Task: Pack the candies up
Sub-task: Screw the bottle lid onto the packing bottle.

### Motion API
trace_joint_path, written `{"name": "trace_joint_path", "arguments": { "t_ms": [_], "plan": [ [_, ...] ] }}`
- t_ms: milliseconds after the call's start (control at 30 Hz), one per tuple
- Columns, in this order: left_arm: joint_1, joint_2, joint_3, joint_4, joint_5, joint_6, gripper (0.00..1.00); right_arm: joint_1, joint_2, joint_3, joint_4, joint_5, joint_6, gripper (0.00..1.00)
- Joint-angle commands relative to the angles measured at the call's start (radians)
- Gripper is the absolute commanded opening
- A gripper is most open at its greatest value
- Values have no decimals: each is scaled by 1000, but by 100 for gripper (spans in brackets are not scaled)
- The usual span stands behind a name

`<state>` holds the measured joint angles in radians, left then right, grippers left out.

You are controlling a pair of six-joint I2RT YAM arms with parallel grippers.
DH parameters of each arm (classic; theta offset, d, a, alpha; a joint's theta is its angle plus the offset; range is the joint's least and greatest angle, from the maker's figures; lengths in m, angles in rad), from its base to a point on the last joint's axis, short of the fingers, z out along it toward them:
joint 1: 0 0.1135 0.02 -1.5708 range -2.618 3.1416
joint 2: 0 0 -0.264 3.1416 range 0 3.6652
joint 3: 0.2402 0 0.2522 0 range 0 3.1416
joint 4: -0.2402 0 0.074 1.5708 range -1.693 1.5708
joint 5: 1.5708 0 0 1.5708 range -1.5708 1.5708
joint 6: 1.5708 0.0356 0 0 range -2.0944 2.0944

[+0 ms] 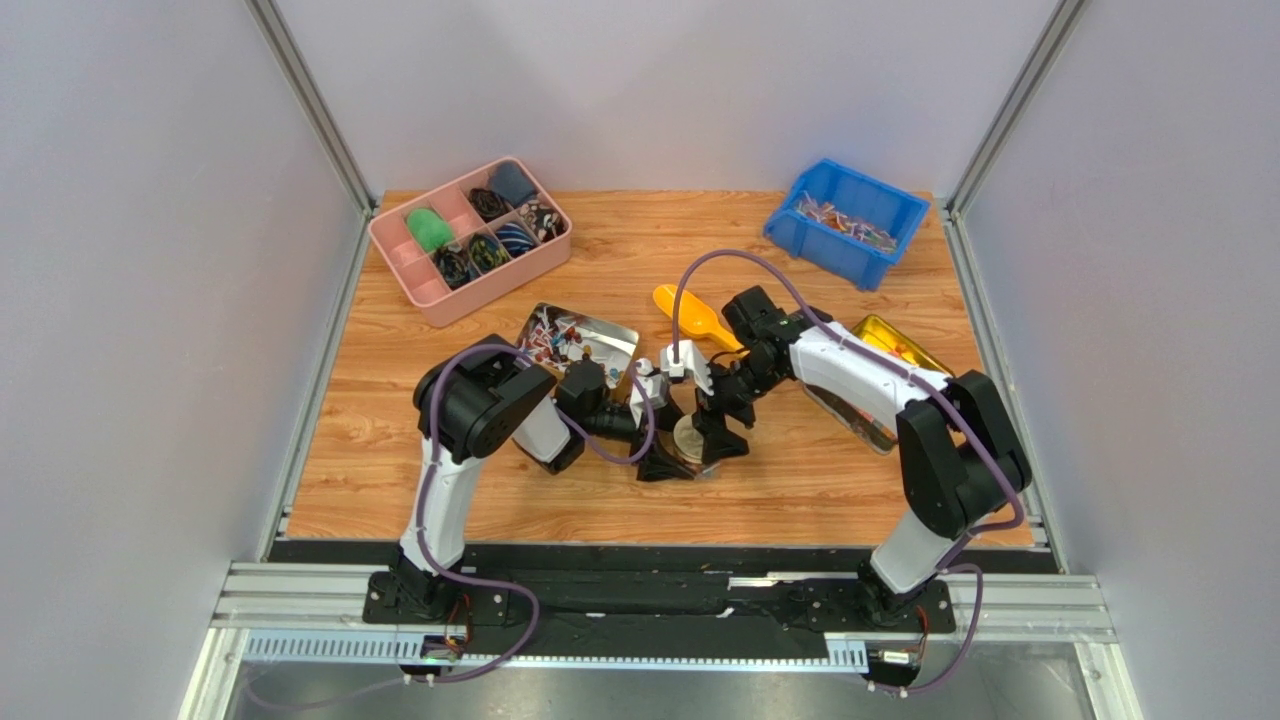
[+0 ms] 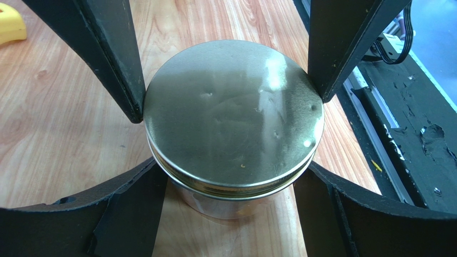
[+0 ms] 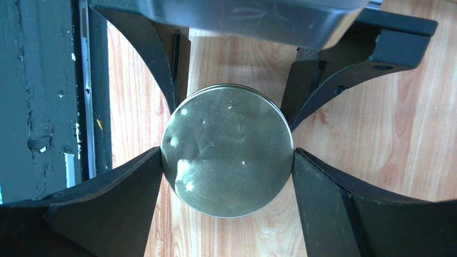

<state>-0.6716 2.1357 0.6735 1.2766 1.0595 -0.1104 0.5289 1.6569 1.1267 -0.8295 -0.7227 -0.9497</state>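
A round clear jar point(image 1: 690, 441) with its metal lid on stands at the table's middle, between both grippers. My left gripper point(image 2: 229, 179) holds the jar's body point(image 2: 230, 201) just under the lid, fingers at both sides. My right gripper point(image 3: 227, 156) is shut on the lid's rim point(image 3: 227, 150); its fingers point(image 2: 120, 69) touch the lid point(image 2: 233, 112) from both sides. Wrapped candies lie in an open rectangular tin point(image 1: 574, 339) behind the left arm and in a blue bin point(image 1: 846, 219) at the back right. No candy shows in the wrist views.
A pink divided organiser point(image 1: 469, 237) stands at the back left. An orange scoop point(image 1: 691, 312) lies behind the grippers. A yellow tin point(image 1: 902, 348) sits under the right arm. The table's front edge and black rail point(image 2: 397, 118) are close to the jar.
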Motion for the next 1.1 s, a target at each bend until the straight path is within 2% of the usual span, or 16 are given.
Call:
{"name": "trace_joint_path", "arguments": {
  "t_ms": [0,133,400,867,1067],
  "plan": [
    [3,-22,-8,158,-39,38,56,5,30,44,6,22,58,82],
    [3,-36,-20,148,-104,77,54,3,32,51,21,57,112,76],
    [4,-60,-40,125,-243,135,52,13,-20,-2,138,167,248,76],
    [3,-74,-54,125,-291,161,49,95,-8,-71,382,497,544,76],
    [4,-77,-55,125,-288,167,48,115,-14,-32,374,485,594,80]
  ]
}}
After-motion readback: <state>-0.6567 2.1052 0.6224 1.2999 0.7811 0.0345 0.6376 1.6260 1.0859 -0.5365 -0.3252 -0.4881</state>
